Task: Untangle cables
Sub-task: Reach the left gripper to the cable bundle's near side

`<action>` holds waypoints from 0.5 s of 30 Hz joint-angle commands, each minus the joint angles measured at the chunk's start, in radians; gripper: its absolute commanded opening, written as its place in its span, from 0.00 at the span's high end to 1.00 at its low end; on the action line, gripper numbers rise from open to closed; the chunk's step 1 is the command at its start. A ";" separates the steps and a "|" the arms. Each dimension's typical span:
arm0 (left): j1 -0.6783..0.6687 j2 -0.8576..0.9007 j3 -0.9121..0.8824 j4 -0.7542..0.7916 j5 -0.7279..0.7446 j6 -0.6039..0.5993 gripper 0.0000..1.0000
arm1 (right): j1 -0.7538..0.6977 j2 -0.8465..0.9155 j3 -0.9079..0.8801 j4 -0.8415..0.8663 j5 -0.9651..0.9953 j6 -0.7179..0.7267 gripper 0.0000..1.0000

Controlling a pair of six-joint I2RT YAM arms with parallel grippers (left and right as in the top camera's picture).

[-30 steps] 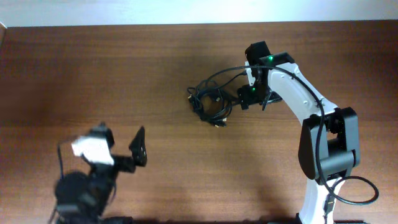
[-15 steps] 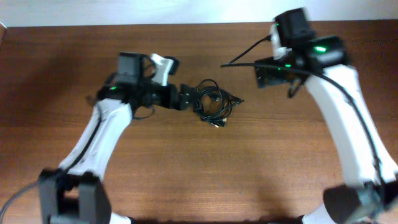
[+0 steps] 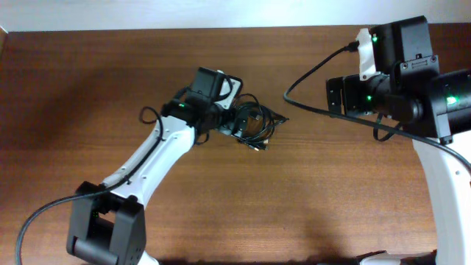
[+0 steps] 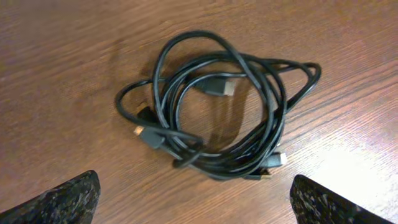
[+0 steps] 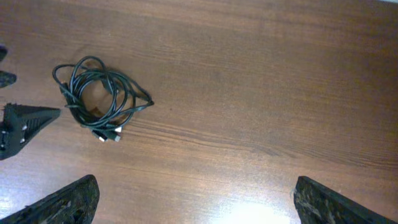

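The left tool [image 4: 196, 202] has its jaws spread wide and empty: in its wrist view the two fingertips sit at the lower corners with only bare wood between them. Just ahead of that gap lie the cables [image 4: 186, 149], a flat coil of thin black cord resting on the worktop [image 3: 147, 73], somewhat right of centre and toward its far edge. The coil is longer than it is deep. Its long axis runs across the wrist view, roughly parallel to the line between the two fingers, from a rounded loop on one side to a pointed bend [image 4: 316, 70] on the other. A silver-tipped plug [image 4: 280, 159] pokes out at the near edge. From overhead the left tool [image 3: 228, 121] is right at the bundle's edge [image 3: 254, 125], though the wrist hides the fingertips there, and they do not touch the cord but only hover above it. The right tool [image 5: 196, 202] is likewise wide apart and holds nothing. It hangs high and well off to the side, and the cables [image 5: 106, 99] show small in the upper left of its view. The left arm is clearly the nearer one, so the coming grasp probably falls to it: a short reach forward and down onto the crossing strands.
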 commanded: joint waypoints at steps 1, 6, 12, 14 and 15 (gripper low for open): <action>-0.006 0.032 0.024 0.033 -0.112 -0.201 0.02 | 0.001 -0.010 0.008 -0.021 -0.027 0.010 0.00; -0.006 0.163 0.024 0.040 -0.183 -0.360 0.02 | 0.001 -0.010 0.008 -0.051 -0.035 0.010 0.00; -0.006 0.246 0.024 0.066 -0.176 -0.457 0.02 | 0.001 -0.010 0.008 -0.055 -0.035 0.011 0.03; -0.006 0.246 0.024 0.072 -0.175 -0.472 0.02 | 0.001 -0.010 0.008 -0.057 -0.035 0.010 0.04; -0.006 0.246 0.026 0.075 -0.176 -0.472 0.02 | 0.001 -0.010 0.008 -0.058 -0.035 0.010 0.04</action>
